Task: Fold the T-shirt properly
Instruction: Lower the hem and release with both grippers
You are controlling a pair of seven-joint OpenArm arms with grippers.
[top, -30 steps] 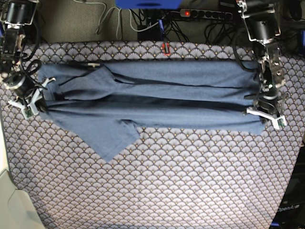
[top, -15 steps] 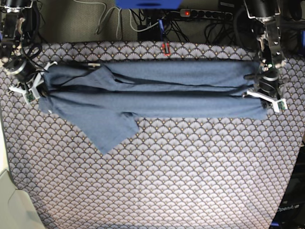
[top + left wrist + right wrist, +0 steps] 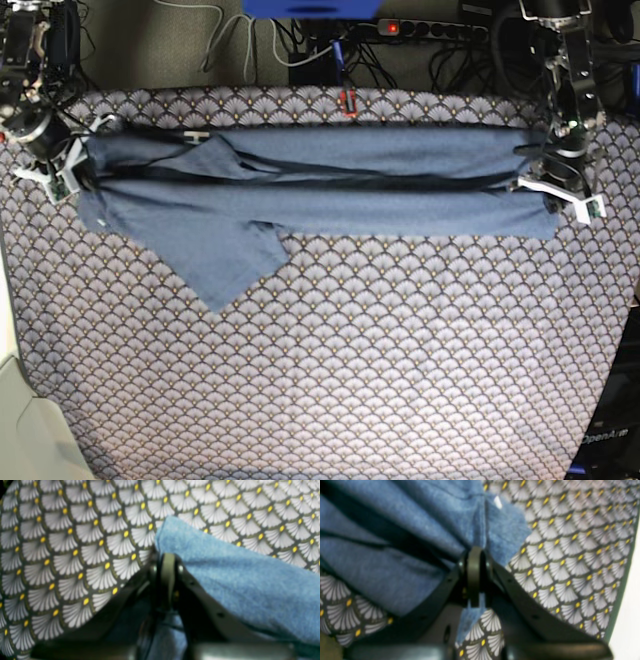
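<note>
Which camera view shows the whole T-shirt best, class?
The base view: the T-shirt lies stretched full-width across the tablecloth, one sleeve splayed forward. Each wrist view shows tablecloth and only part of the blue fabric, pinched in shut jaws.

T-shirt [image 3: 330, 185] stretched across far part of tablecloth [image 3: 350, 380], one sleeve trailing toward near side at view's left; right gripper [image 3: 62, 170] at its left end, left gripper [image 3: 560, 195] at its right end. Power strip [image 3: 430, 30] and cables behind table.

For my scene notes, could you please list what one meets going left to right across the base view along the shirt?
Right tool → loose sleeve → T-shirt → left tool, both tools above the tablecloth.
</note>
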